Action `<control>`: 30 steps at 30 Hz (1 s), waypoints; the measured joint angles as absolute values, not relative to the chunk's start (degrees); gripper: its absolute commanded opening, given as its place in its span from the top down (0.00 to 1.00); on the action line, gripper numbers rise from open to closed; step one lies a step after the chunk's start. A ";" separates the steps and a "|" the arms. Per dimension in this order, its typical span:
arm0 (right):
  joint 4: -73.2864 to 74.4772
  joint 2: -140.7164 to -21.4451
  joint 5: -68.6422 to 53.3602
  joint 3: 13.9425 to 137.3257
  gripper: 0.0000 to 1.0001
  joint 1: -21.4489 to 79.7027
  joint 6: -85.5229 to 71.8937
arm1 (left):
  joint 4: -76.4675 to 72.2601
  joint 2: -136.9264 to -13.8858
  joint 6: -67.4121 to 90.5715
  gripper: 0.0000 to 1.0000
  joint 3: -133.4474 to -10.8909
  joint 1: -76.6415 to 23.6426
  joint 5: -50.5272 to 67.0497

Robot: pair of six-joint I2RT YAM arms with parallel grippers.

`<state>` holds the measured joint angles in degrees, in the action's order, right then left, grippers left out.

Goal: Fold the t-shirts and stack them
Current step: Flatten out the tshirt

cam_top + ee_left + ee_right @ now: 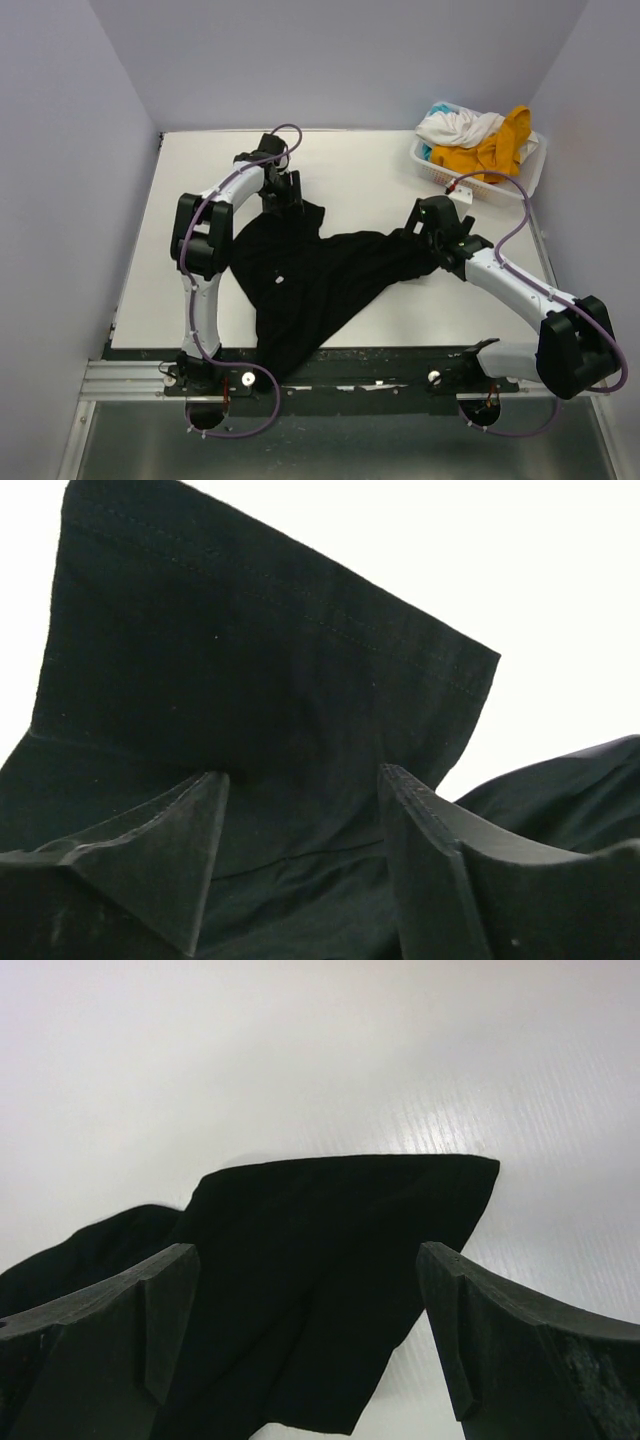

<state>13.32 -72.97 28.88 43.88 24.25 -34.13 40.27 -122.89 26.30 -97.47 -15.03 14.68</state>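
A large black t-shirt point(310, 275) lies spread and rumpled on the white table point(350, 170), its lower part hanging over the near edge. My left gripper point(283, 200) is open over the shirt's far left sleeve point(250, 670), its fingers point(160, 850) on either side of the cloth. My right gripper point(432, 238) is open over the shirt's right sleeve point(330, 1260), which lies flat between its fingers point(490, 1340). White, mustard-yellow and teal shirts point(480, 140) are heaped in the basket.
A white slotted plastic basket point(440, 172) stands at the far right corner of the table. Grey walls close in the left, back and right sides. A metal rail runs along the near edge under the arm bases.
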 measured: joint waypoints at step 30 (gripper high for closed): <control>13.76 -72.97 31.48 43.03 0.00 24.25 -34.98 | 51.70 -126.28 32.93 0.87 -101.93 -32.16 -2.02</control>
